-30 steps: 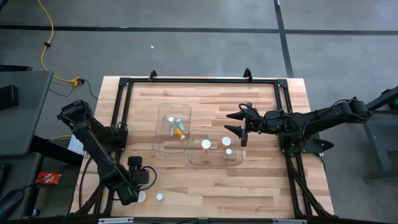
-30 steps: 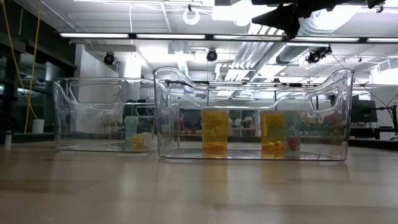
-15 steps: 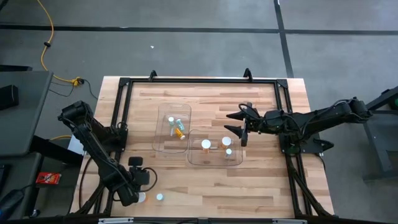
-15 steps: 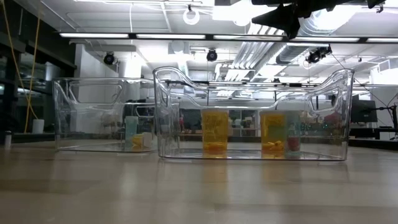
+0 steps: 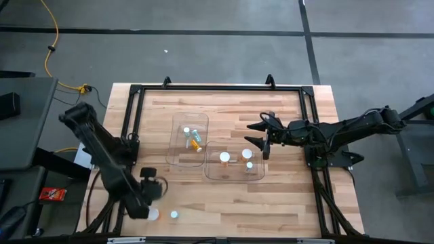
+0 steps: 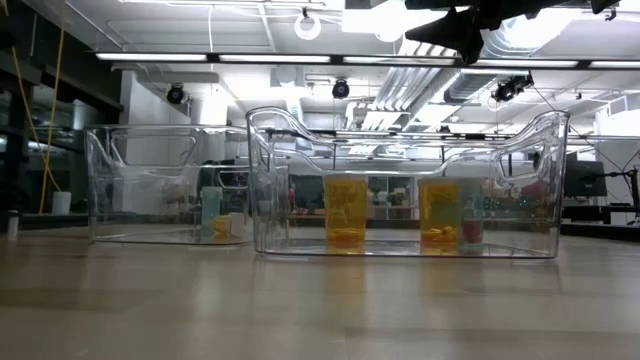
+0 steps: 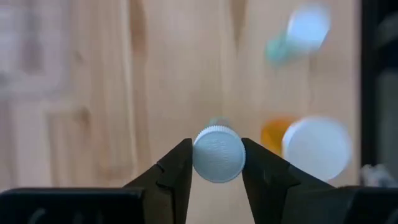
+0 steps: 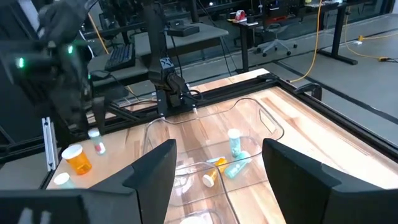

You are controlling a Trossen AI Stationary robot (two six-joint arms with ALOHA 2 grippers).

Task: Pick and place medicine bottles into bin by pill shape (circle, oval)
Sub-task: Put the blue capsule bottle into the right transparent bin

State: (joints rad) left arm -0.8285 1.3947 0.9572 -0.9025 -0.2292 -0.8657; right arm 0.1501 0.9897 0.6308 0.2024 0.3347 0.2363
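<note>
The left gripper is sitting low over the near left corner of the wooden table, and the left wrist view shows its two dark fingers pressing on either side of a white-capped bottle, so it is gripping that bottle; the body under the cap is mostly hidden, so its colour is hard to tell. Just beside it in that view are an amber bottle with a broad white cap and, farther off, a blurred pale green bottle. From above, a small white cap is standing apart on the table near the left arm's end. The right gripper is hanging in the air above the middle of the table, beside the far edge of the nearer clear bin, with its fingers spread apart and nothing between them. That bin is holding two amber bottles standing upright and what looks like a third, smaller bottle at the right end. The other clear bin, touching the first at a corner and lying farther back and to the left, is holding a pale green bottle upright and a few more lying on their sides, one of them amber.
</note>
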